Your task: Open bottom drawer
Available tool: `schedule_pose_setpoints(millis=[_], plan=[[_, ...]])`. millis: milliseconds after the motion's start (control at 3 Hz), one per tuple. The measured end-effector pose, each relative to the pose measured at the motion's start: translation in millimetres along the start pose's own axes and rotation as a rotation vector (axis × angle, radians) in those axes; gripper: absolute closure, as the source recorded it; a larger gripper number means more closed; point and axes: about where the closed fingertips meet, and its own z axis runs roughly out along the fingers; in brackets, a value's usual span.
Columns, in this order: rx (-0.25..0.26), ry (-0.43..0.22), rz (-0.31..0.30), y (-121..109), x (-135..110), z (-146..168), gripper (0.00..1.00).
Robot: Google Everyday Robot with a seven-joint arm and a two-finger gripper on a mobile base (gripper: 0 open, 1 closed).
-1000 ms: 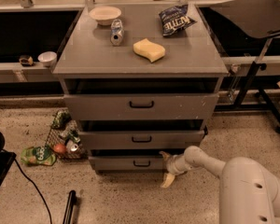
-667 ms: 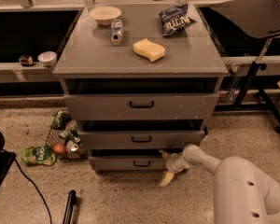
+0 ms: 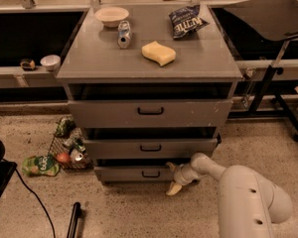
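The grey metal cabinet (image 3: 149, 66) has three drawers. The bottom drawer (image 3: 124, 173) is the lowest, with a shallow flat grey front and a small black loop handle (image 3: 150, 173). It stands slightly pulled out. My gripper (image 3: 173, 178) reaches in from the right at floor level, just right of that handle, by the drawer front's right end. One pale fingertip (image 3: 173, 188) points down toward the floor. The white arm (image 3: 248, 197) fills the lower right corner.
On the cabinet top lie a bowl (image 3: 111, 15), a can (image 3: 123, 34), a yellow sponge (image 3: 158, 53) and a chip bag (image 3: 187, 20). A wire basket of cans (image 3: 68, 148) and a green bag (image 3: 40, 165) sit on the floor left. A black table stand (image 3: 268, 78) is at right.
The view has not shifted. The gripper has stayed at the bottom drawer's right end, with the arm drawn a little closer to the cabinet.
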Motion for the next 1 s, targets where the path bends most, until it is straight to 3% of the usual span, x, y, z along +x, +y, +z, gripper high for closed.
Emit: schedule_pose_setpoints(millis=[333,1000], plan=[[0.008,-0.005,-0.040,6.6,-10.6,-10.4,0.50],[0.005,-0.009,-0.047,7.2,-13.7,-11.4,0.97]])
